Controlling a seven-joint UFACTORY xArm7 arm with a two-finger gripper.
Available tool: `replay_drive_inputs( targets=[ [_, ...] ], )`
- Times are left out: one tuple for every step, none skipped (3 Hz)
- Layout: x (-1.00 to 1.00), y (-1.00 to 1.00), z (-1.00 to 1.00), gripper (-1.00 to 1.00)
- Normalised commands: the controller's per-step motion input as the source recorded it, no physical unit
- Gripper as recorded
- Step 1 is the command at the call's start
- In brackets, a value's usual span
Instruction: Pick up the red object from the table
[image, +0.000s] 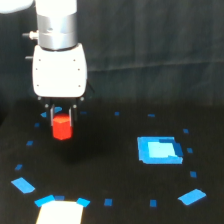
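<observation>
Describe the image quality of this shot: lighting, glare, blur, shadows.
Exterior view: soft overall, edges slightly blurred; the white sheet at the bottom edge is blown out by glare; the table and the backdrop are dark and nearly merge; the red object between the fingers of the gripper is saturated, its facets hard to read; any shadow beneath it is lost in the black.

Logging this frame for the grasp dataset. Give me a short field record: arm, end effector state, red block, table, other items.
arm: one arm, white wrist housing, at the exterior view's left
end effector: dark fingers shut on the red block
red block: held between the fingers; appears lifted off the table, contact not certain from this view
table: black, dotted with small blue tape marks
blue square patch: flat on the table, toward the exterior view's right, apart from the block
white sheet: at the bottom edge, blue tape at its corners
</observation>
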Motion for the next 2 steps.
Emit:
replay_drive_inputs(
  targets=[
    [0.05, 1.0, 0.23, -1.0],
    [0.7, 0.97, 1.0, -1.0]
  ],
)
